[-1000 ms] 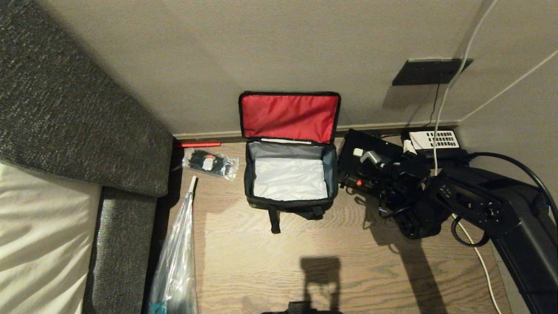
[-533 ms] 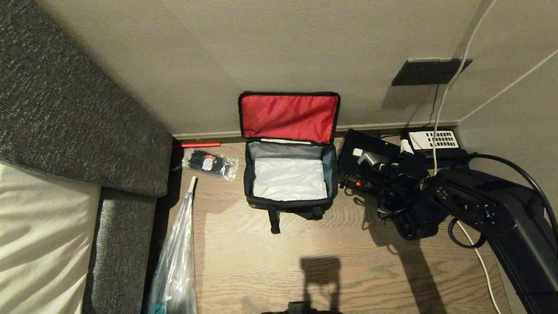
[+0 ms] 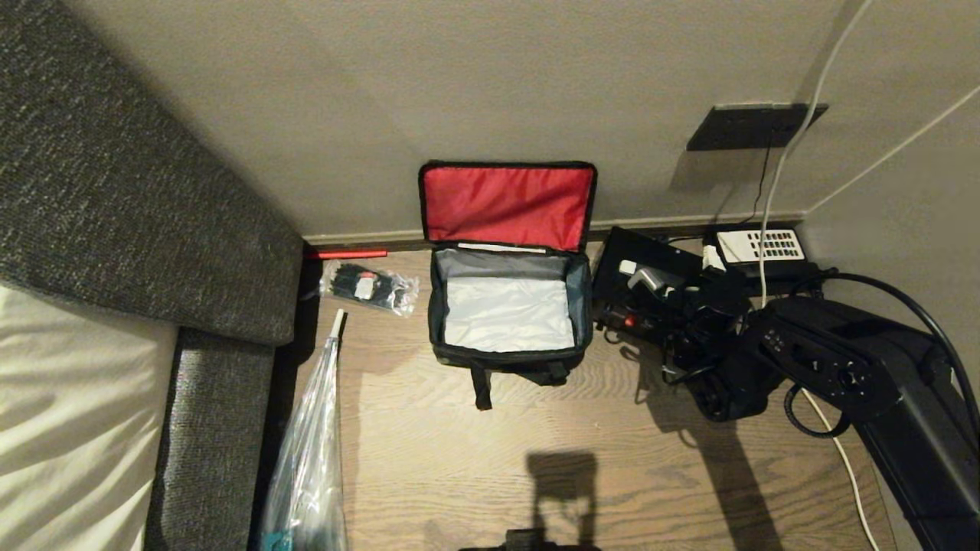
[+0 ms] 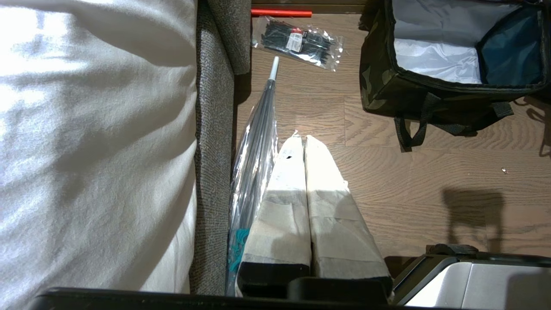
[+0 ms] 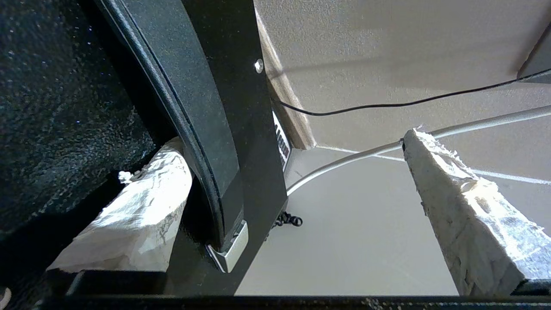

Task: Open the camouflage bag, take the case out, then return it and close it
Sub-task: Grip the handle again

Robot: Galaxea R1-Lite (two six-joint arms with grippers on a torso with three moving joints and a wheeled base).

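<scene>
Your right gripper (image 3: 651, 287) has edged slightly toward the camouflage bag (image 3: 507, 360) since a second ago, fingers spread wide around the edge of the case (image 3: 624, 256). The case stands against the wall right of the open, emptied bag. Your left gripper (image 4: 303, 142) stays pressed shut, parked.

The wood floor (image 3: 612, 451) carried the open bag (image 3: 508, 360) (red lid against the wall), a packet of ties (image 3: 369, 287) beside it, a clear wrapped umbrella (image 3: 310, 451), the black case (image 3: 651, 256), and a telephone (image 3: 762, 246).
</scene>
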